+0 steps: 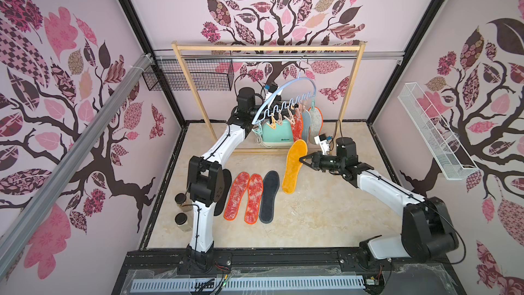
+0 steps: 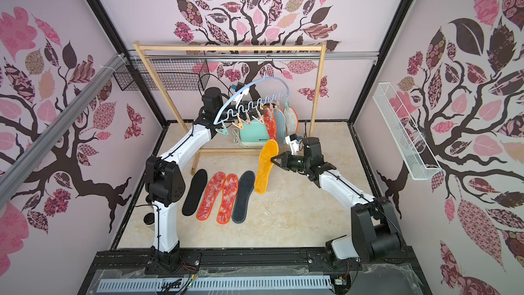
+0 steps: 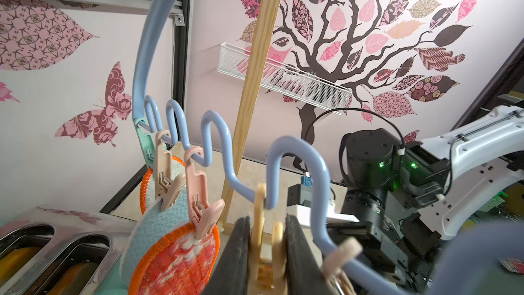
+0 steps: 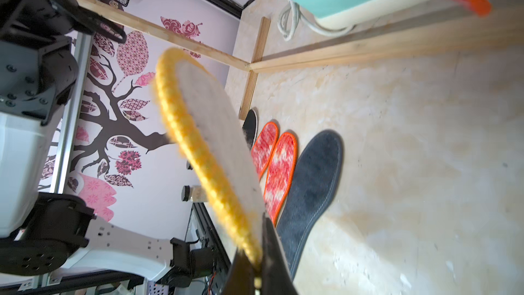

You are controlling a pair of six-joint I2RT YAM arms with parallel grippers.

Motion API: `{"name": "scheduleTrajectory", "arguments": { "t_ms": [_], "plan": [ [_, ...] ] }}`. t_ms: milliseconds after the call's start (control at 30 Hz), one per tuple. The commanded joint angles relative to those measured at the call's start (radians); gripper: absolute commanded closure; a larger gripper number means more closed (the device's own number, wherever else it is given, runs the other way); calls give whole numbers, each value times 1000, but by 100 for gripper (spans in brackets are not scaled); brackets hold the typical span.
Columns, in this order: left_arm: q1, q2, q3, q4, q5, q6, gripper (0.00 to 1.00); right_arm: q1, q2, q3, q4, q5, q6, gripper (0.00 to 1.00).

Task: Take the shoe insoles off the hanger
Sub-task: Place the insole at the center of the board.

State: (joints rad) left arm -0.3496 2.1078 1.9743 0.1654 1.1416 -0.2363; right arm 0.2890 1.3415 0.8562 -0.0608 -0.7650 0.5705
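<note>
The right gripper (image 1: 302, 160) is clamped on the edge of the fuzzy mustard-yellow foot-shaped insole (image 1: 293, 171), holding it over the table (image 1: 326, 208) beside the laid row, likely to set it down there. The left gripper (image 3: 268, 251) pinches an apparently empty beige plastic clothespin (image 3: 261, 208) on the pale blue arc-shaped plastic hanger (image 3: 144, 41), probably steadying it. Four insoles lie flat: one black insole (image 2: 194, 191), two red-white mottled insoles (image 2: 211, 195), one dark grey insole (image 2: 243, 195). One is held, and three hang clipped: one red-white, one pale blue-grey and one light grey insole with an orange edge.

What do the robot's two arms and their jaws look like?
Both the left arm and right arm have glossy white link shells between bulky black joint housings, with thin black cables clipped along them. The jaws are plain black.
</note>
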Motion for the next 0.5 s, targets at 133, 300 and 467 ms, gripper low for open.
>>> {"name": "scheduleTrajectory", "arguments": {
  "t_ms": [133, 300, 467],
  "plan": [
    [11, -26, -26, 17, 1, 11, 91, 6, -146, -115, -269, -34, 0, 100],
    [12, -39, -60, 11, 1, 20, 91, 34, -105, -183, -255, -23, 12, 100],
    [12, -45, -63, 10, 1, 23, 91, 91, 34, -155, -211, -22, 17, 100]
  ]
}}
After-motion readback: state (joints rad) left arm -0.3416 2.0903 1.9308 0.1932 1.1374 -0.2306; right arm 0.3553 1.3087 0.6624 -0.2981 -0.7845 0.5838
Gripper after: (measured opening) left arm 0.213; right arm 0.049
